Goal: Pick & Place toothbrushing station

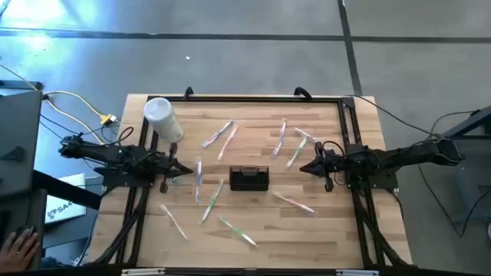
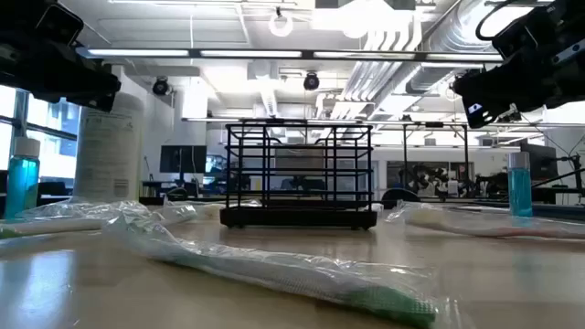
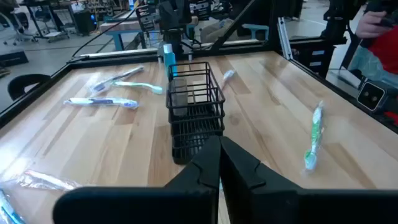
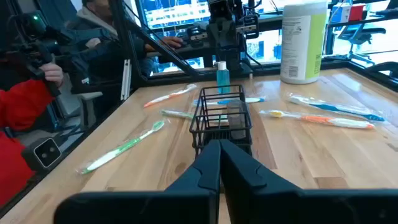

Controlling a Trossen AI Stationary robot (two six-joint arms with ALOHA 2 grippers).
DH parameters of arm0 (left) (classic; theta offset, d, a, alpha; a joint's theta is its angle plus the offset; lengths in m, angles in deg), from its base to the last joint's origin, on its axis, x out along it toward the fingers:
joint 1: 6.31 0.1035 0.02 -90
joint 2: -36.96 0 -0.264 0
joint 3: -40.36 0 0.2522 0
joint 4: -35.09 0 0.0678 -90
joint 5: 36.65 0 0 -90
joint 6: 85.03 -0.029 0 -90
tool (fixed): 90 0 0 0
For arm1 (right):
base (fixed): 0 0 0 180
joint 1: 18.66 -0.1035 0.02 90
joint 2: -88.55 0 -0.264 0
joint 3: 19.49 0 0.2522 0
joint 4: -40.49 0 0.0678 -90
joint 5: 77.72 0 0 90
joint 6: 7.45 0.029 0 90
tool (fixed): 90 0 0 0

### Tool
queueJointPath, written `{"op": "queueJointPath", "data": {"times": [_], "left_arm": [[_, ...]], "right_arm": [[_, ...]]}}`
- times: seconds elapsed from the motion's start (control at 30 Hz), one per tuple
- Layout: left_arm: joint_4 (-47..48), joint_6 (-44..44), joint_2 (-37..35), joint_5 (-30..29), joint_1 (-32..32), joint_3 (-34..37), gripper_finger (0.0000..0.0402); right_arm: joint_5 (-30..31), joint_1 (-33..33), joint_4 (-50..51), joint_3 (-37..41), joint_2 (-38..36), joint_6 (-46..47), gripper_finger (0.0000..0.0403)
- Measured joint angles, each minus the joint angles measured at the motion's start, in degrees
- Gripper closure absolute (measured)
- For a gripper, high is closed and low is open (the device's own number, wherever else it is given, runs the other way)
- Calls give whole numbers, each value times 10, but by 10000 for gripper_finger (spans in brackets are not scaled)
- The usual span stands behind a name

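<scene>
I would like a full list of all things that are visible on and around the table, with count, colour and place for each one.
caddy: one, black wire, empty, centre of the table.
wrapped toothbrushes: about ten, clear wrappers with green, blue, orange or pink parts, scattered around the caddy.
white container: one, white with a lid, far left corner area of the table.
table: one, light wood with a black frame.
cables: yellow and black, on the floor left of the table.
person's hand: one, at the lower left edge, off the table.
left gripper: one, black, shut, holding nothing, left of the caddy.
right gripper: one, black, shut, holding nothing, right of the caddy.
</scene>
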Motion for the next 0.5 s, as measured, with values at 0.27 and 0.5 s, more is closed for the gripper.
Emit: {"op": "queueJointPath", "data": {"times": [0.27,0.5], "left_arm": [[0,2,0,6,0,0,400],[0,2,0,7,0,0,400]], "right_arm": [[-5,0,-1,0,0,0,400],[-5,0,1,0,0,6,401]]}}
